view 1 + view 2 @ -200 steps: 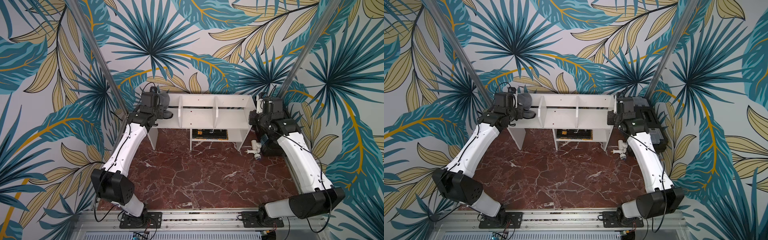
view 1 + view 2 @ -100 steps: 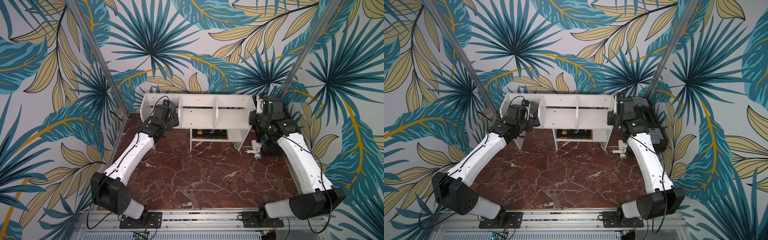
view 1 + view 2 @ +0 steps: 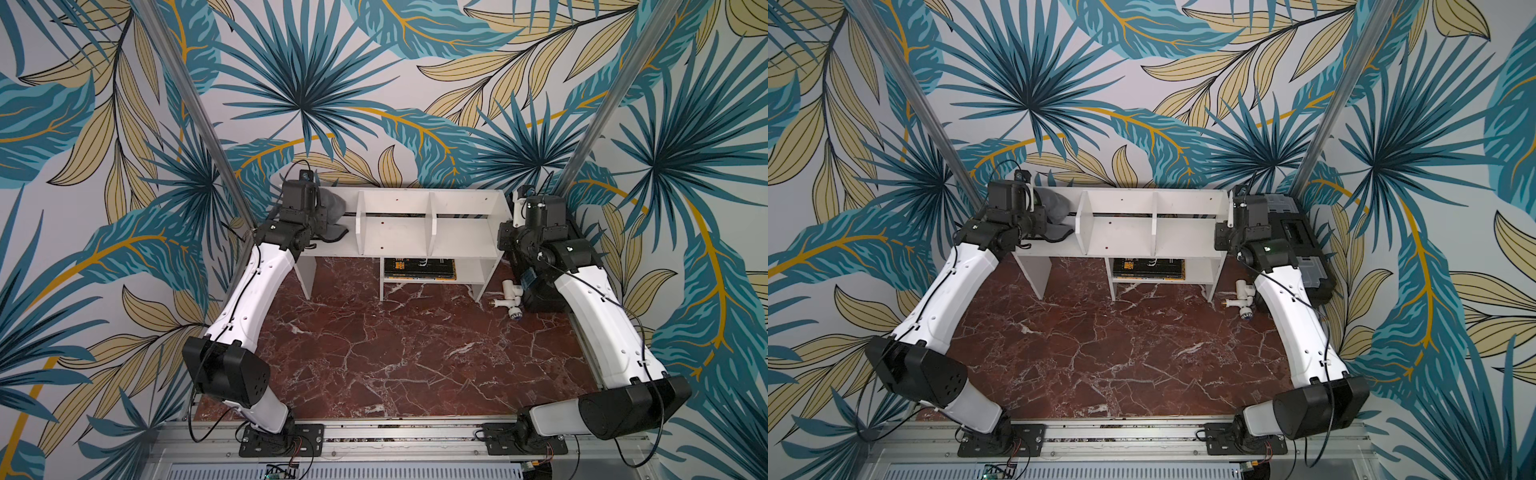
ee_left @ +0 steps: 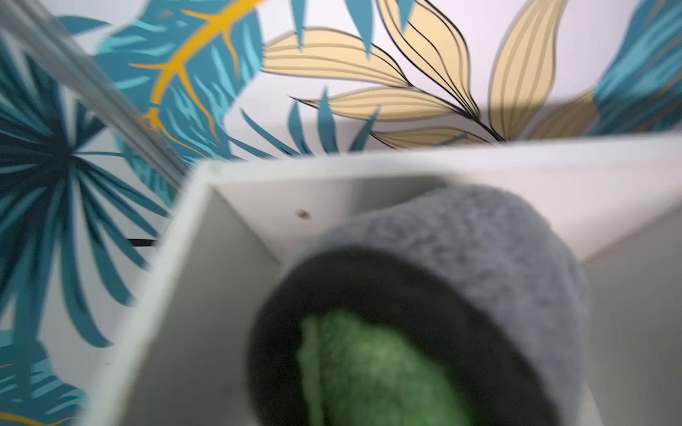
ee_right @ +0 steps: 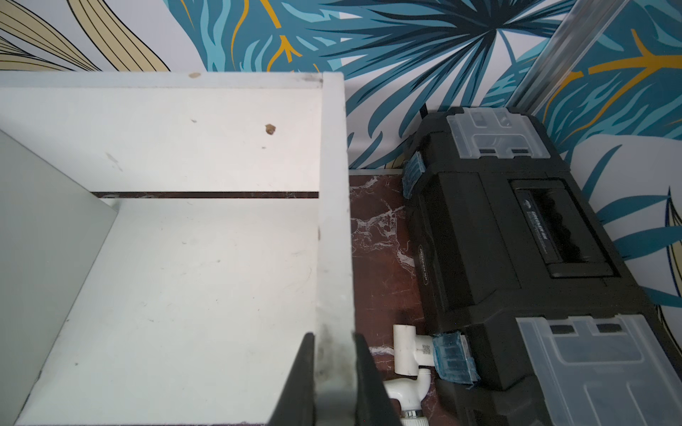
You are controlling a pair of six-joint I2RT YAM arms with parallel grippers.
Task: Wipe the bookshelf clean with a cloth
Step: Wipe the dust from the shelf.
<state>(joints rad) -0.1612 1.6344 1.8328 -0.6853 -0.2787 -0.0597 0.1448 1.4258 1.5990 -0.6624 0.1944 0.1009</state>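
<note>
The white bookshelf (image 3: 457,232) (image 3: 1121,237) stands at the back wall in both top views. My left gripper (image 3: 323,220) (image 3: 1042,219) reaches into its left compartment, shut on the grey cloth (image 3: 334,207) (image 3: 1057,208), which is bunched against the back board. In the left wrist view the cloth (image 4: 461,243) fills the foreground and hides the jaws, with the bookshelf corner (image 4: 258,206) behind it. My right gripper (image 5: 334,356) (image 3: 505,239) is shut on the bookshelf's right side board (image 5: 334,221), one finger on each face.
A black toolbox (image 5: 516,239) (image 3: 1302,237) lies right of the shelf, under my right arm. A white pipe fitting (image 3: 511,300) (image 5: 406,348) lies on the marble floor beside it. A black and yellow item (image 3: 419,268) sits in the lower cubby. Metal posts flank the shelf.
Half a second ago my left gripper had drawn the cloth toward the front of the left compartment. It is now back deep against the back board. The right arm has not moved.
</note>
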